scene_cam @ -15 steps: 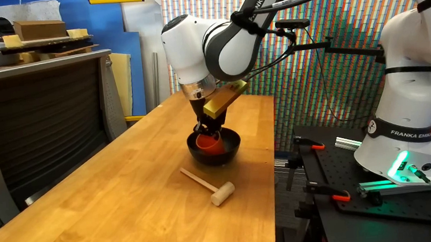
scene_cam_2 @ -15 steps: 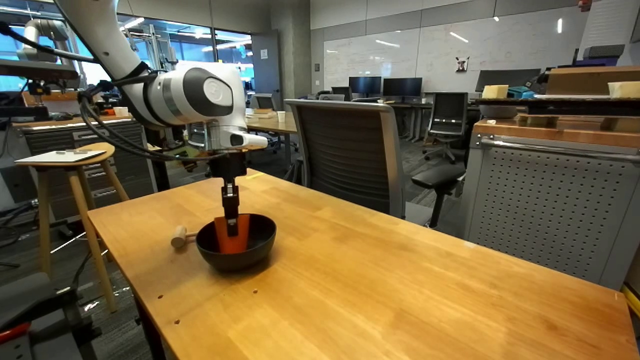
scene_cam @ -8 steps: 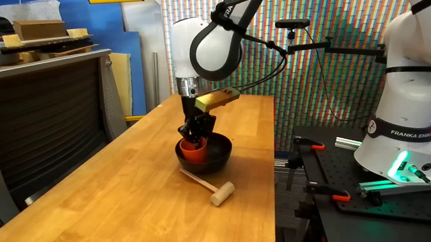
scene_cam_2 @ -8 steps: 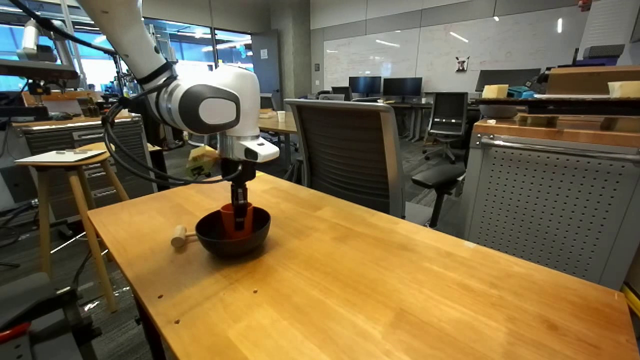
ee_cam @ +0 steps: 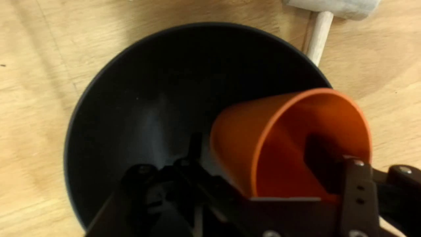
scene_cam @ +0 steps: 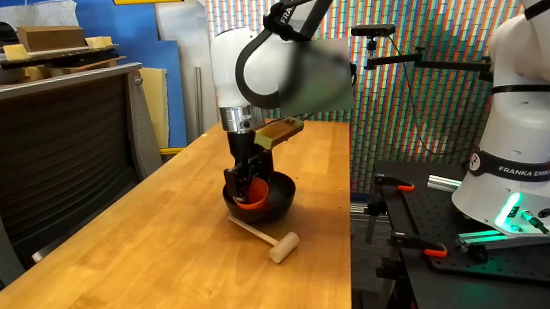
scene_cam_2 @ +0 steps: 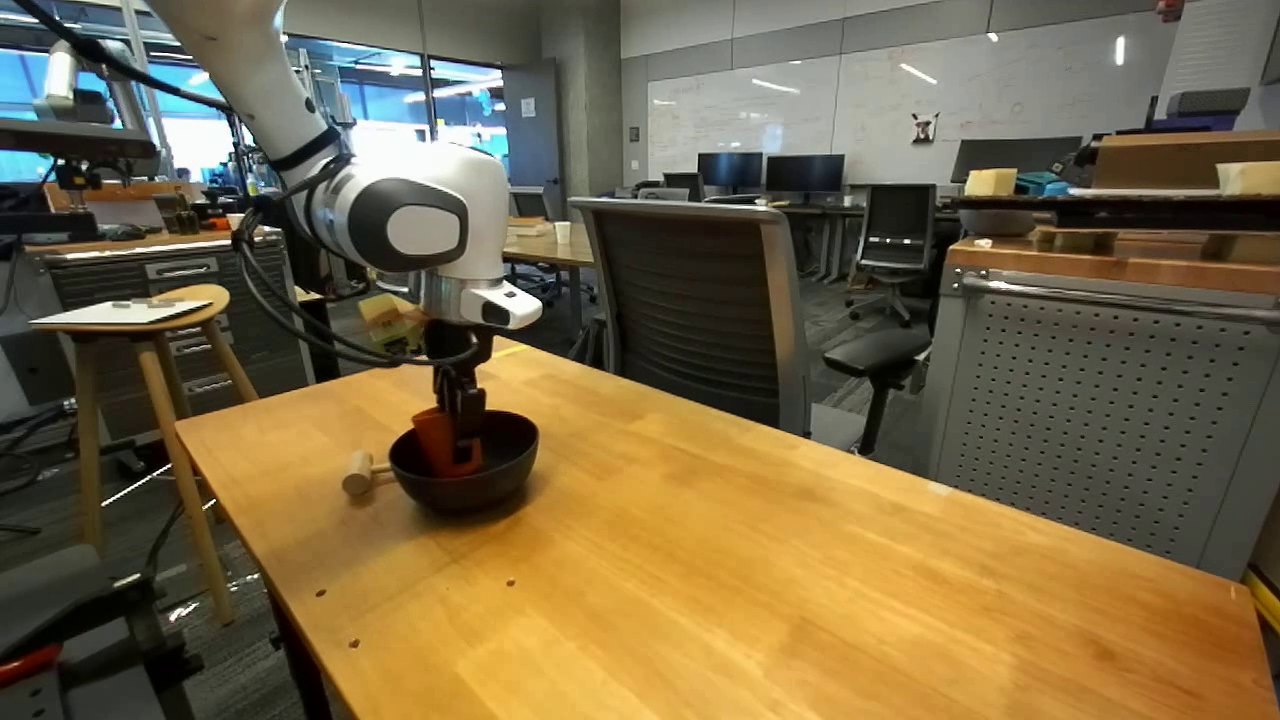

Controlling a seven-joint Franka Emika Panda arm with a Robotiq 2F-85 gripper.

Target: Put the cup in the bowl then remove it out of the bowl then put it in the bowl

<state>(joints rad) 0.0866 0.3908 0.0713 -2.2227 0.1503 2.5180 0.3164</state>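
Fingers (scene_cam: pixel 236 183) spread pretty wide over the bowl (scene_cam: pixel 284 194), clamped on nothing
Orange cup (ee_cam: pixel 283 141) kinda tilted inside the bowl, one finger at its mouth, mallet (scene_cam: pixel 284 247) just beside the bowl.

In an exterior view, we look obliquely downward along the desk (scene_cam: pixel 164 266), facing a striped panel (scene_cam: pixel 452 112). In an exterior view, we look obliquely downward across the desk, facing a whiteboard (scene_cam_2: pixel 870 105). Both exterior views stand well back and share the bowl (scene_cam: pixel 283 194), cup (scene_cam: pixel 258 194) and mallet (scene_cam: pixel 284 247) from differing sides. In the wrist view, we look steeply down into the bowl at close range, with the fingers (ee_cam: pixel 325 168) toward the lower edge.
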